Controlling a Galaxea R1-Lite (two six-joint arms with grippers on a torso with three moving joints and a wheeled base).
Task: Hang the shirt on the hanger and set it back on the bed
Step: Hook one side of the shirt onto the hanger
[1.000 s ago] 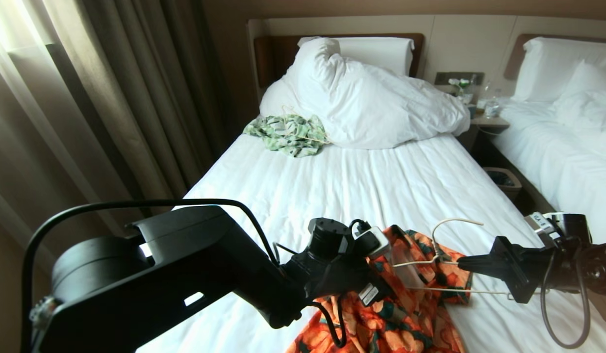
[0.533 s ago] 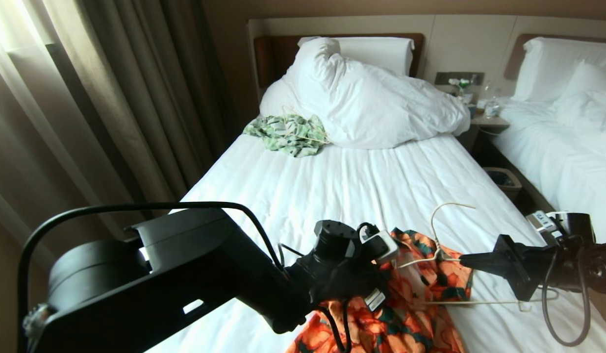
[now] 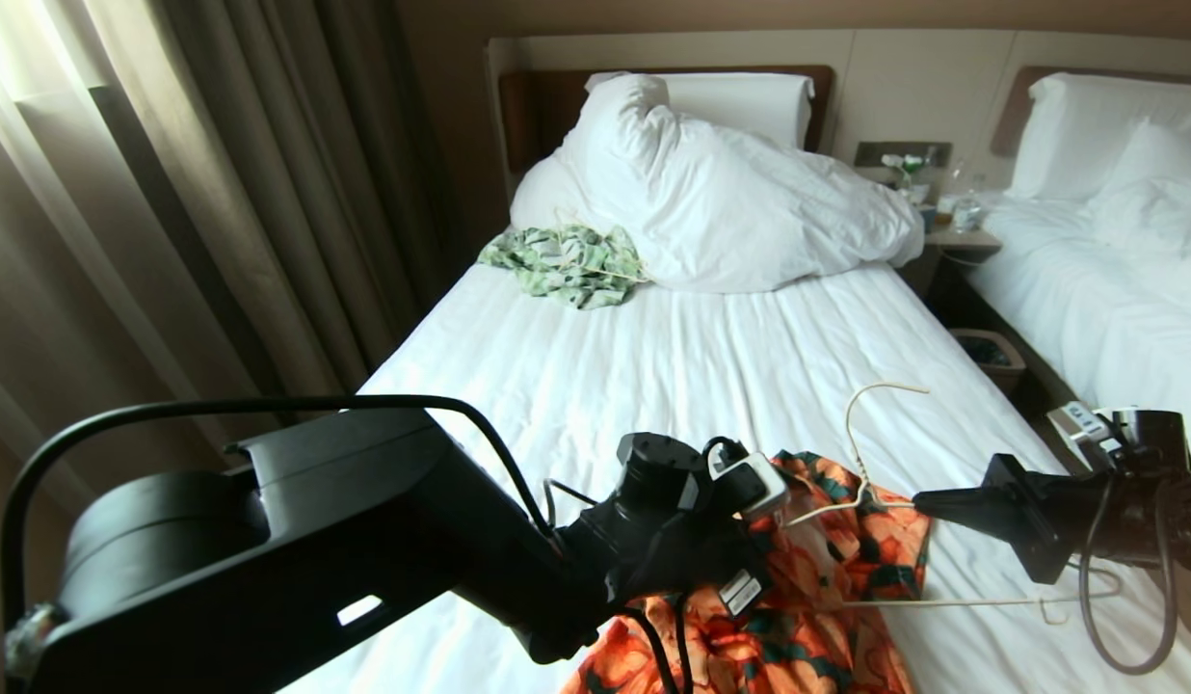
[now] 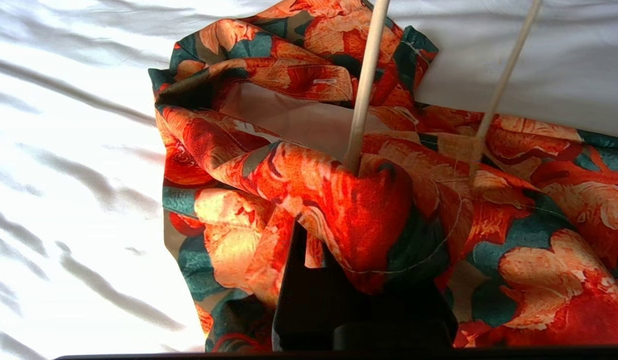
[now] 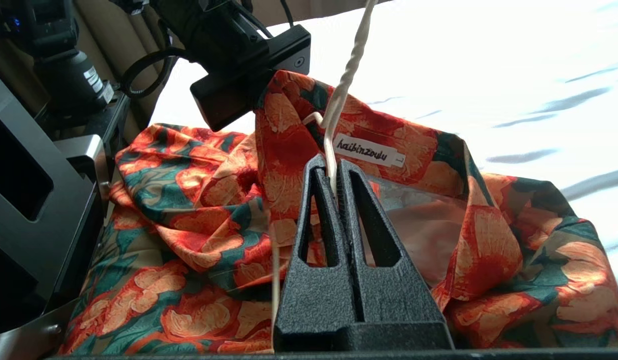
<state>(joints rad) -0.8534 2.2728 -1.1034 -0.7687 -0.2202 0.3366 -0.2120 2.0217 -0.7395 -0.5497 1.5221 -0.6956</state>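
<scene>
On bed (image 3: 711, 376): crumpled orange-floral shirt (image 3: 827, 617), white collar label.

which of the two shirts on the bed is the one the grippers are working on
The orange-flowered dark green shirt at the near end of the bed, held by the left gripper. The pale green-and-white patterned shirt lies crumpled by the white duvet, far from both grippers.

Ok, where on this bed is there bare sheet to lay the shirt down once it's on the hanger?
The bed has open sheet across its middle, between the green-and-white shirt and duvet by the headboard and the orange shirt at the near end. It is clear there, with both tools and the hanger at the near end.
</scene>
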